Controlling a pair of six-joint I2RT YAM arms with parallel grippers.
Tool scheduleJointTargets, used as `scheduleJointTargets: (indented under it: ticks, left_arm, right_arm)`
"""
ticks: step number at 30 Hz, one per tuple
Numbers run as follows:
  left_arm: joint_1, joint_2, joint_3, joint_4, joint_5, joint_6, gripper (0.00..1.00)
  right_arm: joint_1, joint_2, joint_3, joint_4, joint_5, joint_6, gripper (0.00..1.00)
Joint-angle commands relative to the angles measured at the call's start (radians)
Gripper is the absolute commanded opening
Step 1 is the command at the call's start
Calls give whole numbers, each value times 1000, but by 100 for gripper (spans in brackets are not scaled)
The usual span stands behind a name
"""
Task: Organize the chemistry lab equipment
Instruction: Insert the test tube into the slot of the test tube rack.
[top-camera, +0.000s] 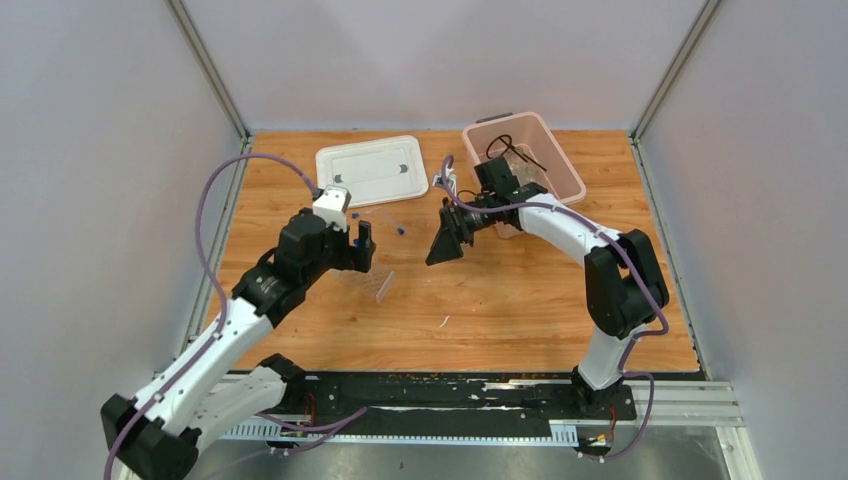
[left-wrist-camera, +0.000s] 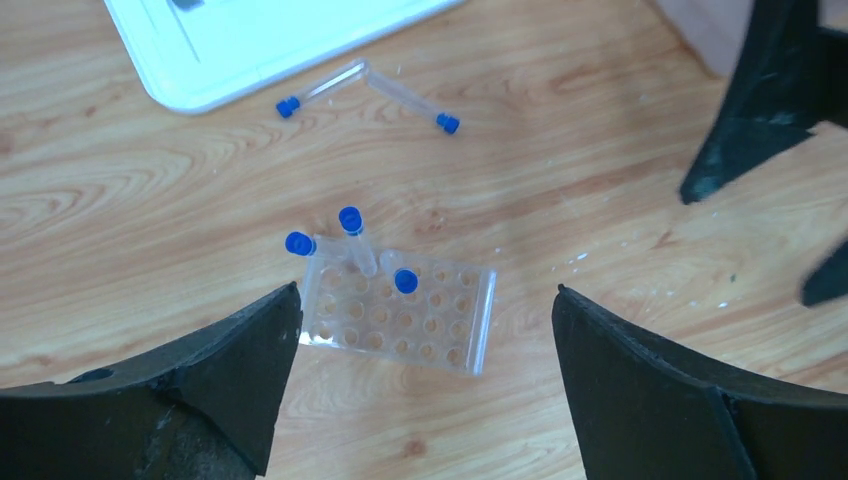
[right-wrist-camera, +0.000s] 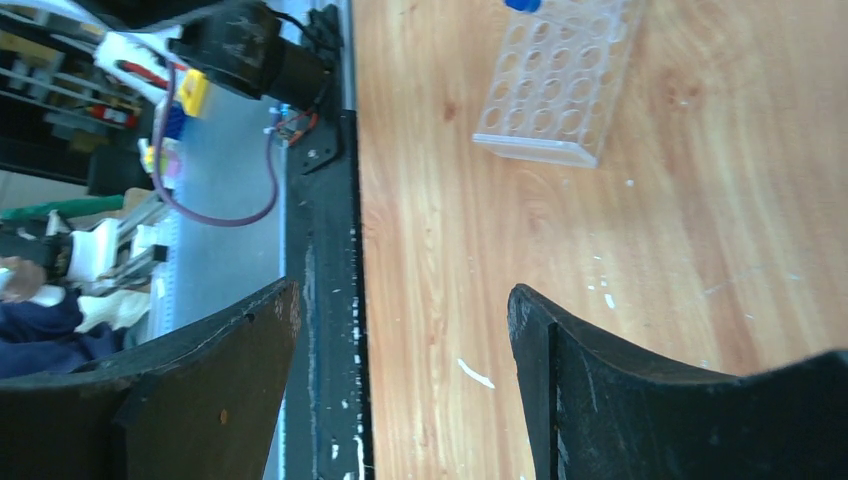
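Note:
A clear tube rack (left-wrist-camera: 400, 318) lies on the wooden table, with three blue-capped tubes (left-wrist-camera: 352, 225) standing or leaning at its far end. Two more blue-capped tubes (left-wrist-camera: 415, 105) lie loose on the table beyond it, near the lid. My left gripper (left-wrist-camera: 425, 290) is open and empty, above the rack; in the top view the left gripper (top-camera: 362, 243) sits just above the faint rack (top-camera: 383, 285). My right gripper (top-camera: 447, 240) is open and empty to the right, and in its own view (right-wrist-camera: 402, 290) the rack (right-wrist-camera: 555, 90) lies ahead. A black wire ring tripod (top-camera: 510, 148) lies in the pink bin.
The pink bin (top-camera: 560, 165) stands at the back right, under the right arm. Its white lid (top-camera: 372, 170) lies flat at the back centre, and also shows in the left wrist view (left-wrist-camera: 250, 40). A small white scrap (top-camera: 444, 321) lies on the table near the front.

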Motion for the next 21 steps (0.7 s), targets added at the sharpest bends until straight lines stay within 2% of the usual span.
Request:
scheduleJointTargets:
  ticks: [1, 7, 14, 18, 21]
  left_arm:
    - [4, -173, -98, 163, 14, -8, 100]
    - [4, -246, -143, 183, 47, -42, 100]
    - [4, -287, -139, 170, 64, -56, 100]
    - [4, -287, -83, 108, 120, -58, 100]
    - [4, -273, -15, 13, 150, -28, 100]
  right_arm:
    - [14, -5, 65, -36, 142, -129, 76]
    - [44, 67, 206, -109, 348, -191, 76]
    - [110, 241, 439, -228, 626, -245, 75]
    - [173, 324, 555, -247, 847, -208, 75]
    - [197, 383, 627, -252, 936, -155, 74]
